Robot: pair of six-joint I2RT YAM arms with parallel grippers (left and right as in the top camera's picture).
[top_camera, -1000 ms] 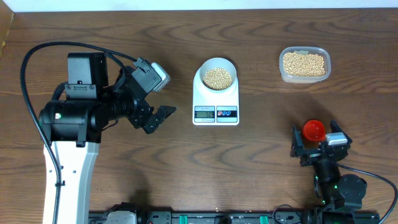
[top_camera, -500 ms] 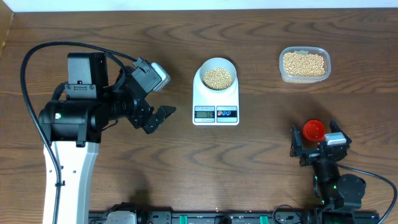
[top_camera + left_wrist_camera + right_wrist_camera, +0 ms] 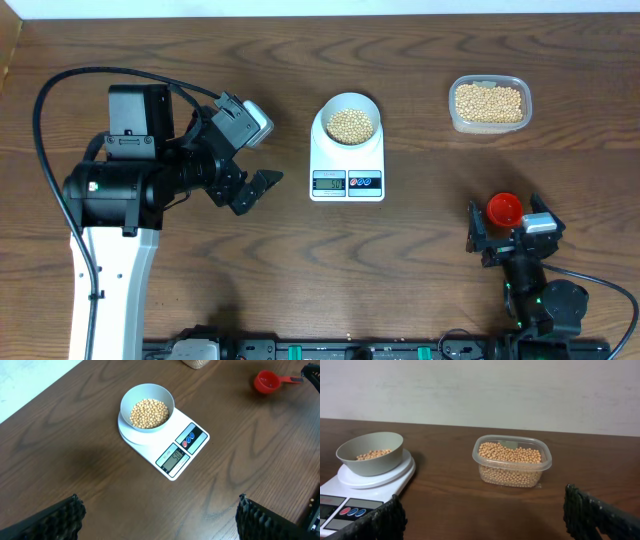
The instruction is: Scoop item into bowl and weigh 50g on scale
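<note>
Small pale round bowl (image 3: 350, 104) of tan beans (image 3: 351, 124) sits on the flat white scale (image 3: 347, 165), desk (image 3: 400, 280) centre, right of the wide, empty left tool (image 3: 159, 505); right tool (image 3: 508, 232), also wide, empty, lies farther.

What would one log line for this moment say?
bowl: beans inside, on scale | tub: beans | scoop: on table | left end effector: open | right end effector: open

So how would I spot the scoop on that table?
On the wooden table, look on the robot's right side, just ahead of the right gripper. The scoop lies there: small, the only bright red thing, unlike the clear tub of beans beyond.
</note>
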